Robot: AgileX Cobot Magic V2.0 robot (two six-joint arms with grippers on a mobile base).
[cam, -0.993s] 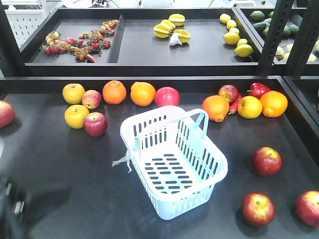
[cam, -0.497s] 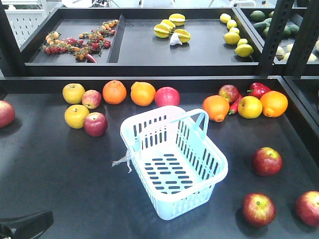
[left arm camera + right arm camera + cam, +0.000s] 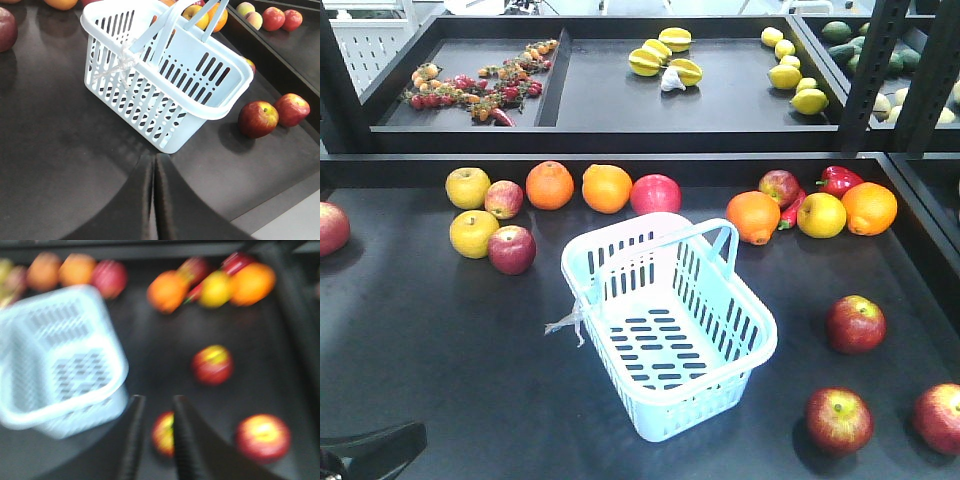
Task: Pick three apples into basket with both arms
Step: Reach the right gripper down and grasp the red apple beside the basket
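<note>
We are holding both arms above the dark tabletop [image 3: 440,340], and neither is carrying fruit. Our left end effector [image 3: 154,200] is hanging with its black fingers pressed together, empty, just short of the pale blue-white slotted plastic basket [image 3: 620,262]. That basket is sitting mid-tabletop with nothing in it. Our right end effector [image 3: 155,440] is showing slightly parted fingers in a blurred view, gripping nothing, and is pointing at the round dark red front apple [image 3: 838,420]. We are judging that aim deliberate, since a second dark red apple [image 3: 855,324] and a third dark red apple [image 3: 937,417] are lying right of the basket, on that arm's side.
</note>
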